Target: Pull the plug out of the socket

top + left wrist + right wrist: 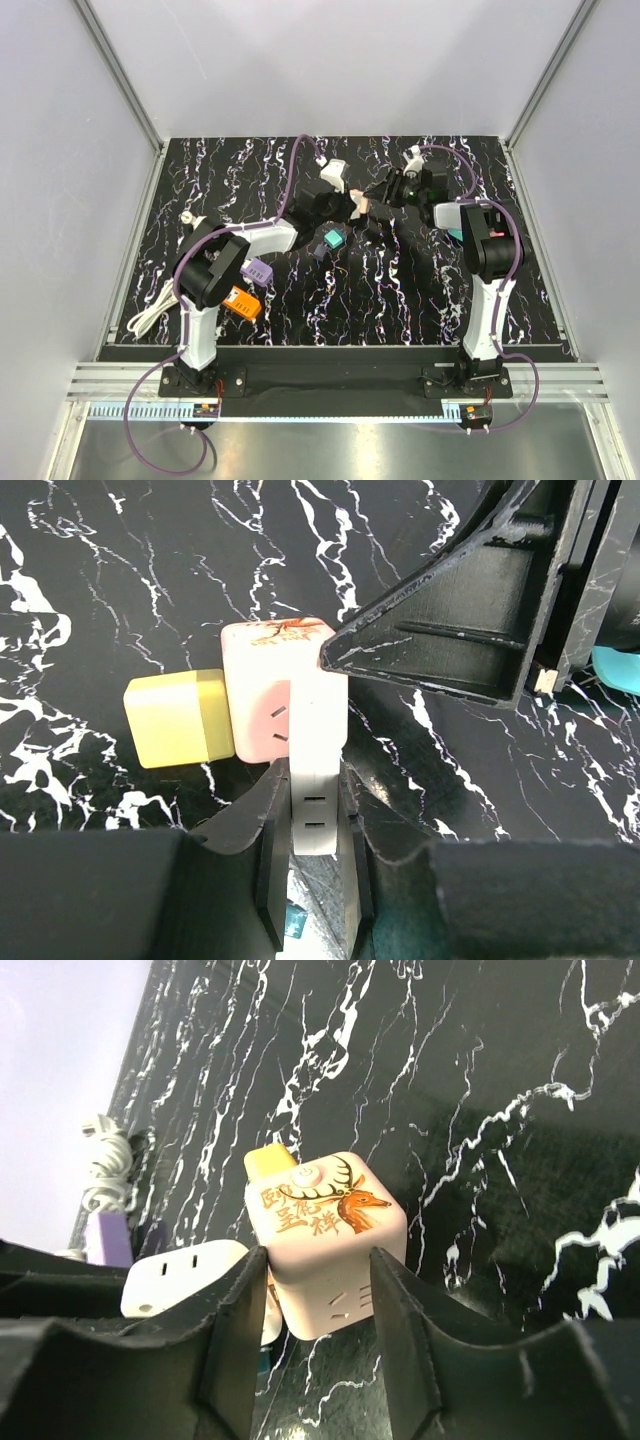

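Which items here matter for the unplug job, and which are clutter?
Job: pink cube socket, yellow plug on its side, white adapter clamped by left gripper, right gripper just in front of the cube.
Clutter: orange adapter, purple adapter, teal adapter, white cable.

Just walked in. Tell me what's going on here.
The left gripper is shut on the white socket, which meets the pink cube. The right gripper has its fingers just in front of that cube, not around it. A yellow block sits against the cube's opposite side. Nothing is pulled apart yet.
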